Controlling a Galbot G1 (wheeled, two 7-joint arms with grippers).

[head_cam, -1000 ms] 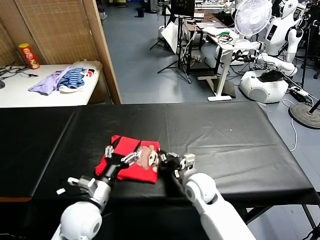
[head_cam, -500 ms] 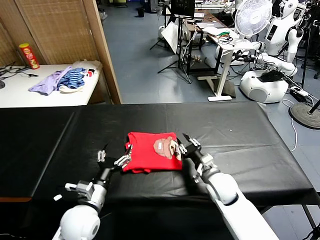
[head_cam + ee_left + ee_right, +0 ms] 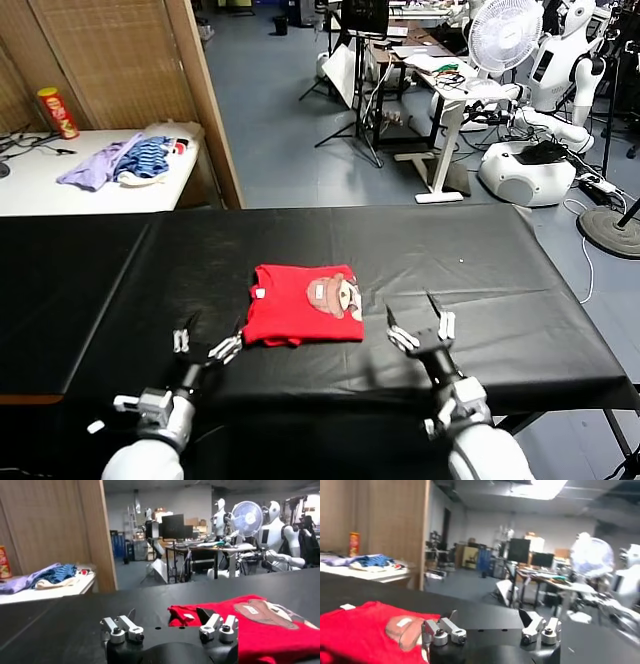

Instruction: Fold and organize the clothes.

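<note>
Left gripper (image 3: 204, 342): jaws wide, empty, just off shirt's near-left corner.
T-shirt (image 3: 302, 303): red, folded into flat rectangle, mid-table, print and white label up. Judged light, soft, floppy; layers likely to slip apart, so pinch through all layers at folded edge or corner.
Right gripper (image 3: 420, 325): jaws wide, empty, just right of shirt, not touching.
Table (image 3: 480, 260): black smooth cover, slightly creased.
Room: white side table (image 3: 40, 185) far left with pile of clothes (image 3: 125, 160); fan (image 3: 505, 35), desks behind.

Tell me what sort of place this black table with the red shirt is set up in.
Most likely a robotics lab or workshop: white humanoid robots stand at the back, desks carry monitors and cables, and a standing fan sits near them.
</note>
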